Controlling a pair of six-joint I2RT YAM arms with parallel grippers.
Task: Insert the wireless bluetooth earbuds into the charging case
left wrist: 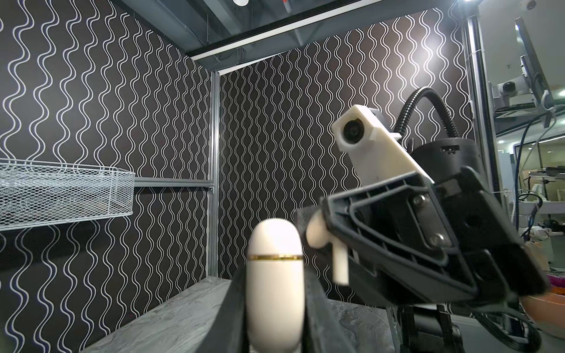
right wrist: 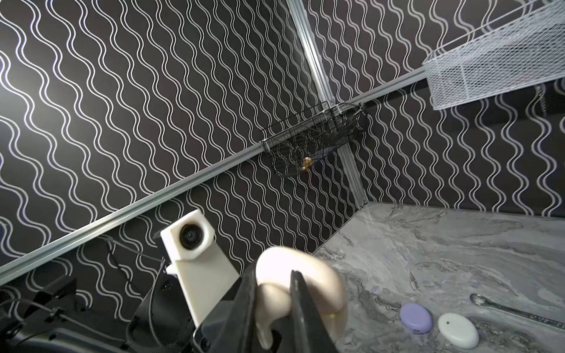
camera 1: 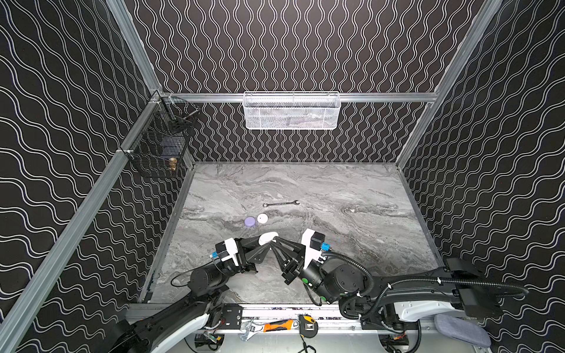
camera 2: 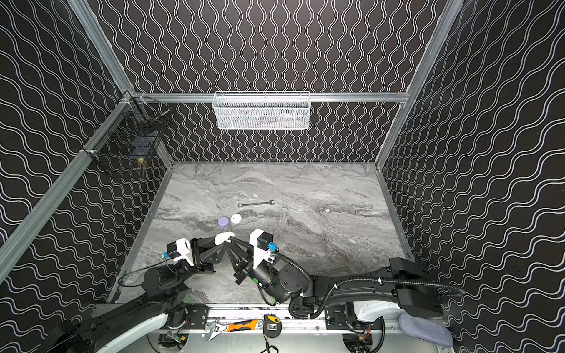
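While aloft, case (left wrist: 275, 284) in left hand (camera 1: 265, 244)

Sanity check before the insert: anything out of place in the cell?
A wrench lies on the table just behind the purple case and white case; it has no part in this job. A small white bit lies alone further right, too small to identify.

Walls (camera 1: 290, 45) papered black with white wavy lines close in a grey marble-patterned bench (camera 1: 351, 189). A white mesh basket (camera 1: 292, 111) hangs on the back wall's aluminium rail (camera 1: 382, 97). The bench lies below this basket. In both top views a black wire basket (camera 1: 159, 143) hangs left of the white mesh basket, in the corner. A round ceiling lamp (left wrist: 241, 1) glows in the left wrist view.
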